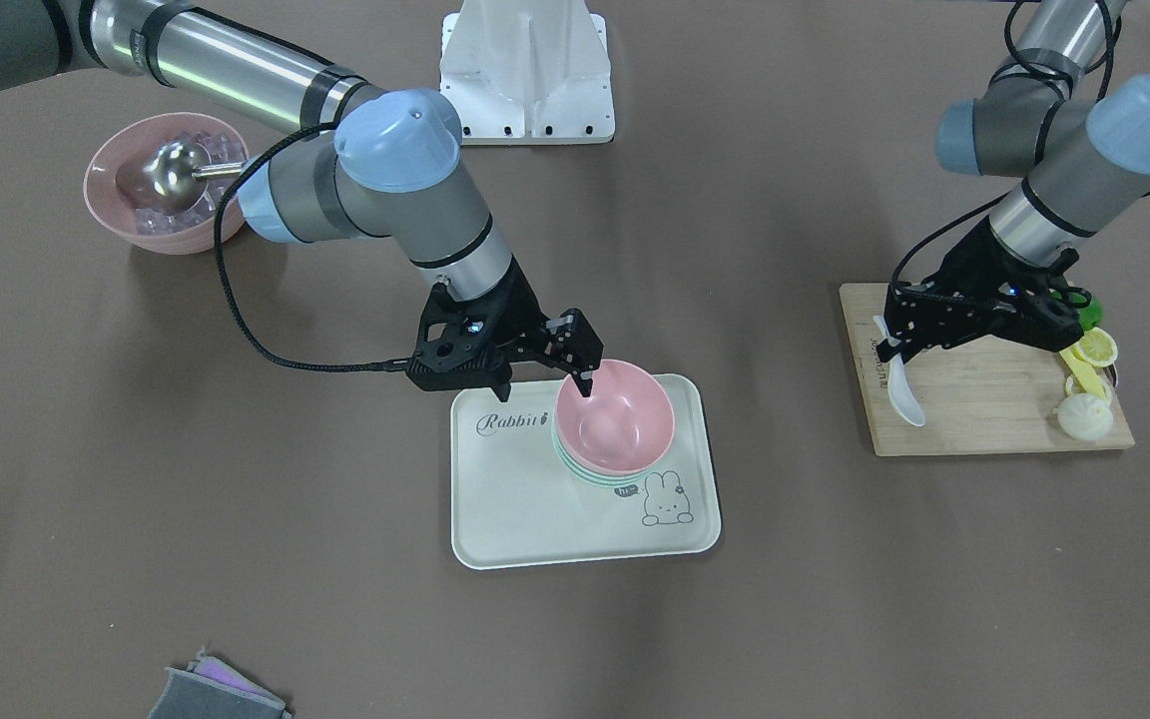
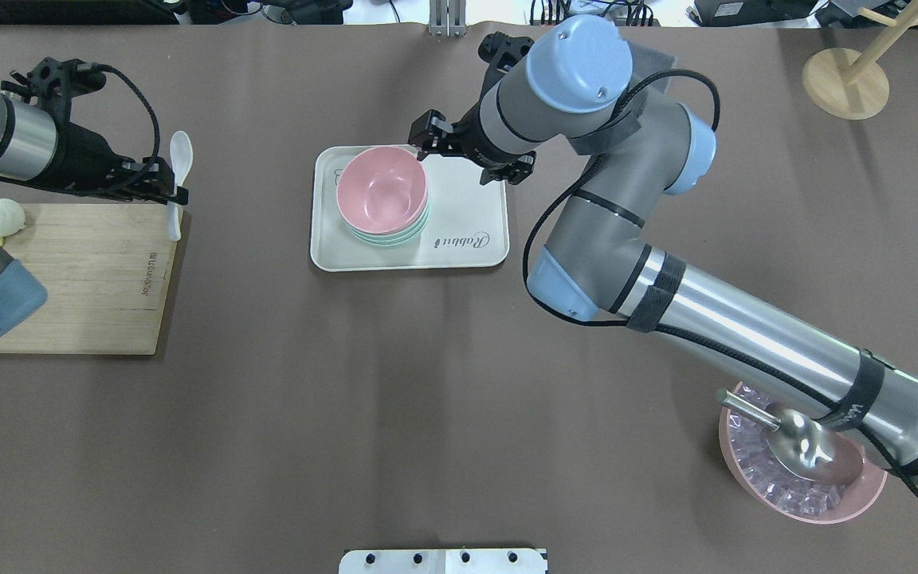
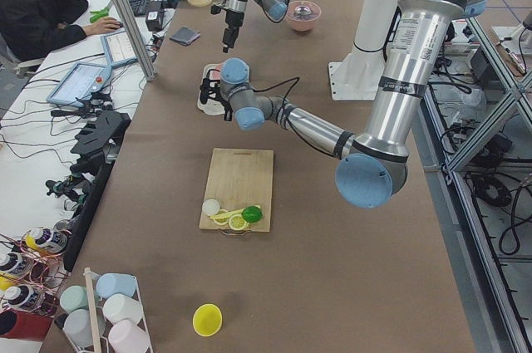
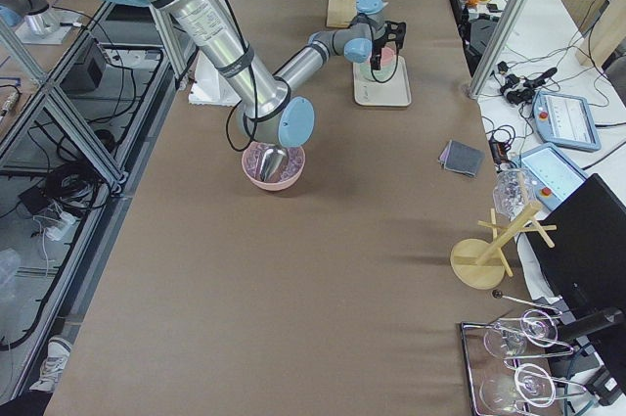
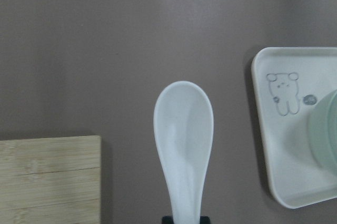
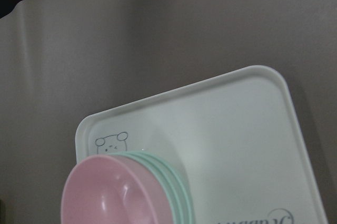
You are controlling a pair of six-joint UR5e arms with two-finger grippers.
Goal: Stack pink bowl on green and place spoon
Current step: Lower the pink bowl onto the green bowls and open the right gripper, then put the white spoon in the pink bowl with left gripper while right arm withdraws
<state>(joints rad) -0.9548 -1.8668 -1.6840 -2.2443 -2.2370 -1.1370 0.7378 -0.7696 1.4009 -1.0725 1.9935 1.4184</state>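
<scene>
Spoon (image 5: 183,142) apparently pinched in left gripper (image 2: 175,194).

The right arm (image 2: 746,327) is reaching forward in a long diagonal, its forearm lying low and the elbow folding back, so that the wrist is pointing steeply down. The right gripper (image 1: 555,377) is hanging at the end of it, fingers downward, and its jaws are standing apart. The left arm (image 2: 21,139) is stretching out nearly level, with the wrist pointing steeply downward. The left gripper (image 2: 174,191) is pinching the handle of the spoon (image 5: 184,139), whose scoop is sticking out beyond the fingertips. The two grippers are staying well apart
</scene>
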